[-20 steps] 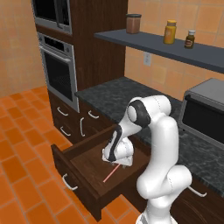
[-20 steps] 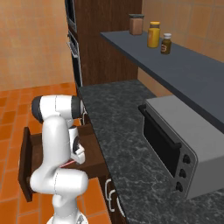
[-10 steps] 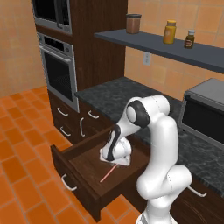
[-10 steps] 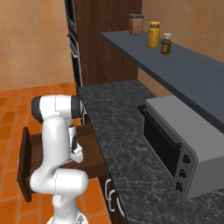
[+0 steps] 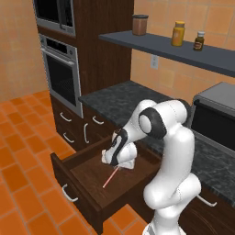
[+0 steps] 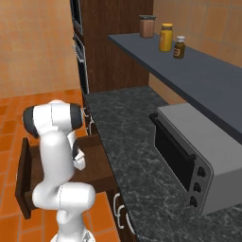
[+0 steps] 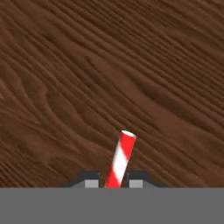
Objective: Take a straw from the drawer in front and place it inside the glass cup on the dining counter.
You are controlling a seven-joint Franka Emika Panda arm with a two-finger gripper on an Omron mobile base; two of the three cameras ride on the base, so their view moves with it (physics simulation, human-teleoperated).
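**Currently: straw clamped inside the open drawer**

Here I judge handling first. The straw (image 7: 119, 160) is a thin red-and-white striped stick, so I expect it to be very light, fairly stiff along its length, smooth-walled and easy to crush or kink under side load. It can also pivot between narrow tips. The best hold would be near its middle, across the width, so that neither end swings; a hold near one end leaves a long free lever.

In the hand view, the gripper (image 7: 113, 183) has its two fingertips drawn in against either side of the straw, so I read the tool as clamped on it. One end of the straw rises past the tips toward the drawer floor. In the left base view, the free length of the straw (image 5: 109, 178) slants from the hand toward the drawer front, which suggests the hold sits nearer one end than the middle. I cannot tell whether the low end touches the floor.

Containers: the drawer (image 5: 89, 203) stands pulled out below the black speckled counter (image 5: 120, 98), its silver handle (image 5: 69, 194) on the front panel. Inside the drawer I see the straw and bare wood, nothing else. In the right base view the drawer (image 6: 24, 177) is partly hidden behind the arm.
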